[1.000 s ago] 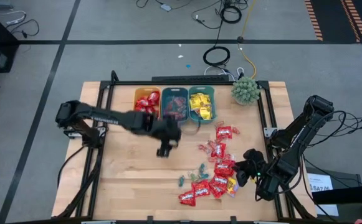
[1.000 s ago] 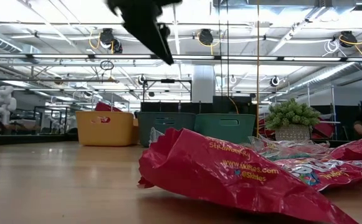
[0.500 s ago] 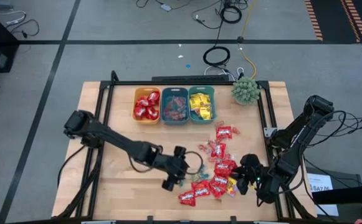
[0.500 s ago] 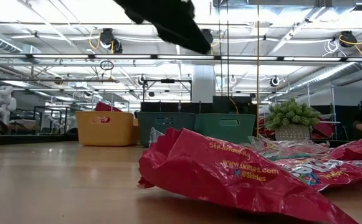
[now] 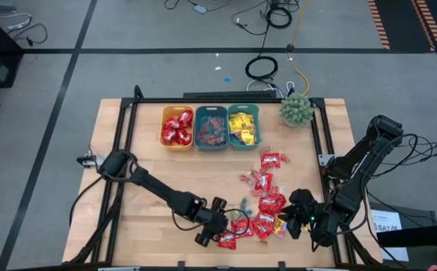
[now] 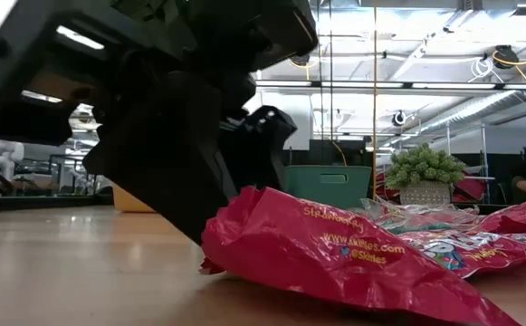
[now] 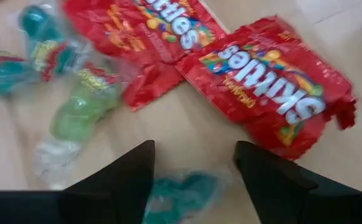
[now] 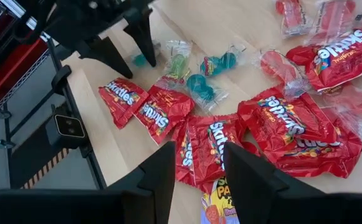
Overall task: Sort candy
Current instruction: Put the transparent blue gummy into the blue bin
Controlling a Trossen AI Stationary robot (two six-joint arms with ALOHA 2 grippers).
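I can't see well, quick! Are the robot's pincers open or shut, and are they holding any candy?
Left pincer: open, holding nothing, down over a small teal-wrapped candy.
Right pincer: open, holding nothing, above the red packets.

A light wooden table [image 5: 150, 181] carries everything. Along its far edge stand three small bins in a row: an orange bin [image 5: 177, 127] with red packets on the left, a teal bin [image 5: 210, 127] in the middle, and a second teal bin [image 5: 244, 126] with yellow packets on the right. A green spiky plant [image 5: 296, 109] sits at the far right corner. Loose candy [image 5: 265, 203] lies scattered over the near right part: shiny red packets, a yellow packet and small clear-wrapped green and blue pieces. The left half is bare wood.
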